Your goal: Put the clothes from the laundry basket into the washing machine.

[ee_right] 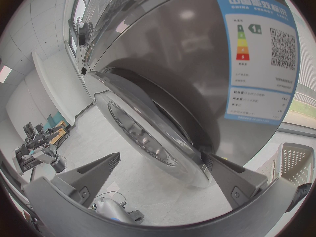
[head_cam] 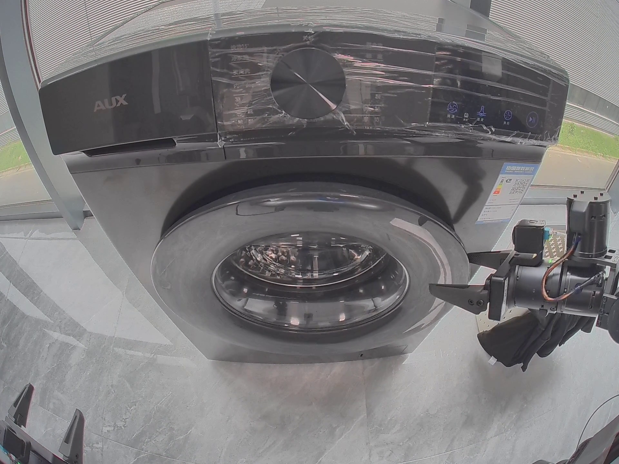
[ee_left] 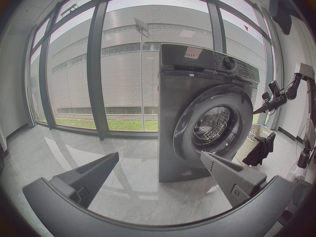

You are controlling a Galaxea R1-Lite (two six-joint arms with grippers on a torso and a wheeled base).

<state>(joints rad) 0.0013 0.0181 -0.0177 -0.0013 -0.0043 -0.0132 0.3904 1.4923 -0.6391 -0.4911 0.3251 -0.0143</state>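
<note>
“Judging by the head view, which arm is placed nearer the door (head_cam: 193, 259)?”
“The right gripper (head_cam: 451, 272) is held wide open, its fingers pointed at the door's right rim, just beside it. The left gripper (head_cam: 50, 404) is seen low and well apart from the door, also open.”
“Is the door shut?”
“It is judged shut on the washer (head_cam: 129, 182), so nothing can be loaded yet. The rim would likely have to be caught from the right and swung outward.”
“And the clothes (head_cam: 516, 343)?”
“A dark piece is draped over the basket (ee_right: 293, 158) rim, at the washer's right, below the right arm. Both door and clothes are best reached by that arm.”
</note>
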